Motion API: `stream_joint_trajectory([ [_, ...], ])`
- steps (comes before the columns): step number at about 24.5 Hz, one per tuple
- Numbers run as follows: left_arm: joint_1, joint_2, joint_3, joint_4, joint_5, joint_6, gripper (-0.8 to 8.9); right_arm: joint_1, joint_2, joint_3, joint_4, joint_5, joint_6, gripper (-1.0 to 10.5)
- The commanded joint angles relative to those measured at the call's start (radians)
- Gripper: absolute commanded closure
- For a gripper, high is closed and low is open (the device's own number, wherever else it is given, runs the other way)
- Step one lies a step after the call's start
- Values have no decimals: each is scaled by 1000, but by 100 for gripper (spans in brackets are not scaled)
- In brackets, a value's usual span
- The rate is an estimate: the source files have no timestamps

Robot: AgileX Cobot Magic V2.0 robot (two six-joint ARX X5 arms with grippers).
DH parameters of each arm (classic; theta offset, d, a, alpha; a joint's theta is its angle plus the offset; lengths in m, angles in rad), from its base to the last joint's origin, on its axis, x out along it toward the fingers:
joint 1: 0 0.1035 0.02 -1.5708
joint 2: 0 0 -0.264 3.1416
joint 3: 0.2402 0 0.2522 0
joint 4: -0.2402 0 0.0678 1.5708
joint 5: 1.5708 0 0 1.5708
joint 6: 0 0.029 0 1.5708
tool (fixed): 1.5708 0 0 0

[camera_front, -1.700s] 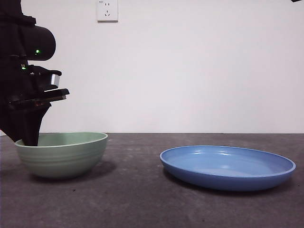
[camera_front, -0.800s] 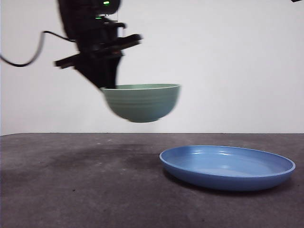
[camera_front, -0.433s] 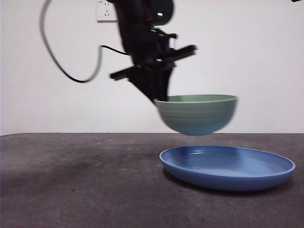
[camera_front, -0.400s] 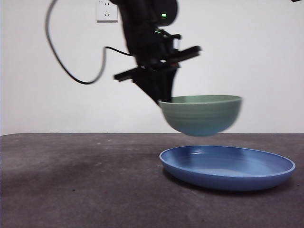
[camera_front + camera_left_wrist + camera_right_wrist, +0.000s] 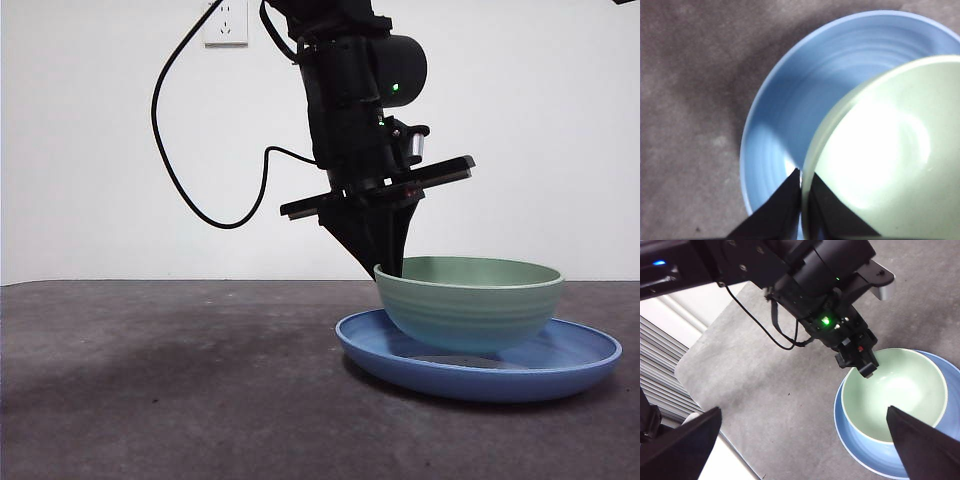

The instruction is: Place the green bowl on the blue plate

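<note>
The green bowl (image 5: 468, 298) is low inside the blue plate (image 5: 570, 365), toward the plate's left side; I cannot tell whether its base touches the plate. My left gripper (image 5: 390, 268) comes down from above and is shut on the bowl's left rim, one jaw inside and one outside. The left wrist view shows the jaws (image 5: 801, 172) pinching the bowl's rim (image 5: 812, 150) over the plate (image 5: 785, 100). My right gripper (image 5: 804, 410) is open and empty, high above, looking down on the bowl (image 5: 900, 390), the plate (image 5: 852, 447) and the left gripper (image 5: 862, 362).
The plate stands on a dark grey table (image 5: 170, 390) before a white wall with a socket (image 5: 226, 22). A black cable (image 5: 190, 190) hangs from the left arm. The right arm shows only as a black tip (image 5: 628, 2) at the top right corner.
The left gripper lifted the bowl from the table's left side, carried it right and lowered it into the blue plate. The plate has not moved.
</note>
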Motion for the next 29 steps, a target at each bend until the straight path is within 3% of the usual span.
stream_joint_trajectory([
  [1,-11,22,31,15,2,0,799,3,8,19,7,-2,-12,325],
  [18,-13,61,35,8,2,5,780,3,8,19,8,-2,-12,325],
  [19,-12,61,37,4,2,4,761,3,8,19,8,-2,-12,325],
  [23,-10,57,52,-32,2,0,482,3,8,19,8,-2,-12,325],
  [29,-10,-45,105,-73,3,32,383,3,8,19,8,-3,-11,325],
])
